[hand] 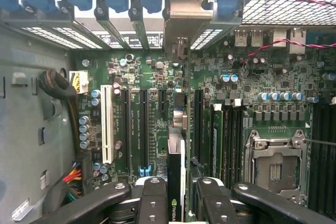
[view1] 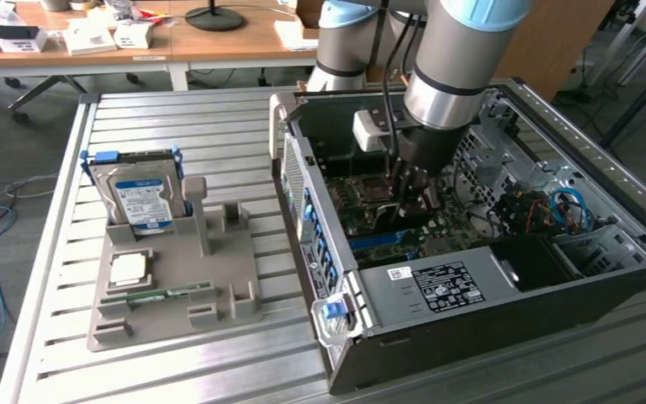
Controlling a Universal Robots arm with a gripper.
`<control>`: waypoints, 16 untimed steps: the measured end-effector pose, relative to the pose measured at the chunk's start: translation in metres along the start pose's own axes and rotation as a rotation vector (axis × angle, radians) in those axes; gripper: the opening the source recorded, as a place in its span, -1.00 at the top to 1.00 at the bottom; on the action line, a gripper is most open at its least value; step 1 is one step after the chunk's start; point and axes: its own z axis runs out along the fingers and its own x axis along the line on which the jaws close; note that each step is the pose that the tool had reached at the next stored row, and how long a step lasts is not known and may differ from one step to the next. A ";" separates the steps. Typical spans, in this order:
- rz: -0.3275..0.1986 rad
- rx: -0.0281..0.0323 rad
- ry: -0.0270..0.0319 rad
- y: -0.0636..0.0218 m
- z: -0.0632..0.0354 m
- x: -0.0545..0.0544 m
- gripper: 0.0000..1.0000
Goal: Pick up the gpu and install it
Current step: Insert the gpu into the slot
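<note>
1. Where the arm (view1: pixel 458 59) reaches down into the open computer case (view1: pixel 503 337), its jaws are clamped on the gpu (hand: pixel 176 156), one against each flat face of the card.
2. The gpu stands on edge over the motherboard (hand: pixel 252 77), lined up with the long black expansion slots between the white slot (hand: pixel 107 124) and the processor socket (hand: pixel 275 169).
3. Its far end points toward the slotted rear wall (hand: pixel 121 30) of the case; whether its lower edge sits in a slot cannot be told.
4. On the worktop (view1: pixel 188 118), at the exterior view's left of the case, a grey holder (view1: pixel 228 295) carries an upright hard drive (view1: pixel 138 198) and a flat green memory stick (view1: pixel 172 295).
</note>
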 end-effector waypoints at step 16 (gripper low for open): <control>0.001 0.0001 0.0000 0.0021 0.0008 0.000 0.47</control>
